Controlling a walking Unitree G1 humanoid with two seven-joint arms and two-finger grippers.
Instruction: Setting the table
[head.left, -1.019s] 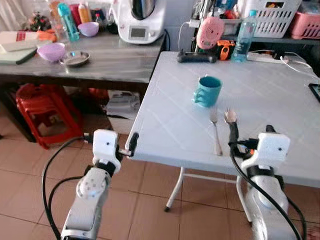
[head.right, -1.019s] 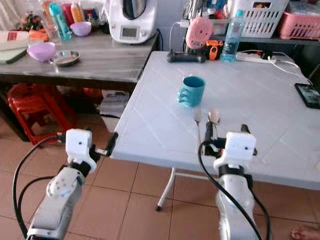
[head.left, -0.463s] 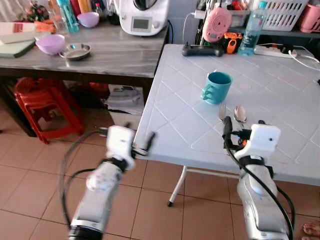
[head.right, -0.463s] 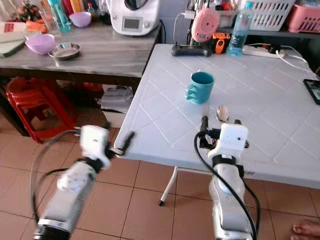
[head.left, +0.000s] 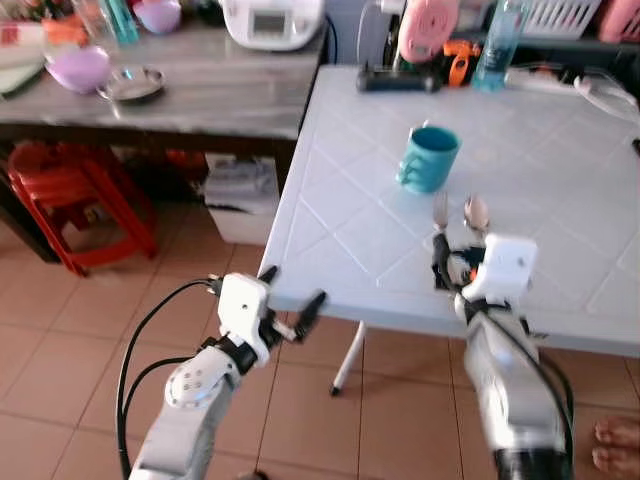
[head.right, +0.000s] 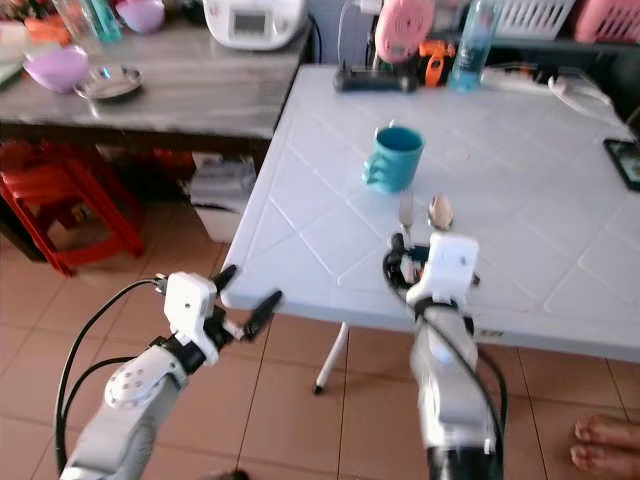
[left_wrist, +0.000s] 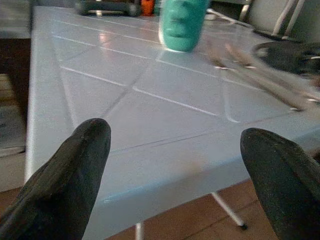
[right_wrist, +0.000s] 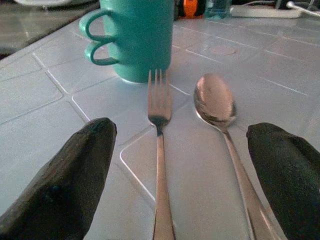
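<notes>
Right end effector is spread wide and empty, low over the white tabletop. Fork and spoon lie between its fingers; teal mug stands just beyond. Left end effector is open, empty, at the tabletop's near edge.

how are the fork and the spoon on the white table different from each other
The fork ends in narrow tines, while the spoon ends in a rounded, shiny bowl. The fork lies on the robot's left, in line with the teal mug; the spoon lies on its right, off to the side of the mug. Both are silver metal, lie flat side by side on the table, apart, heads toward the mug.
</notes>
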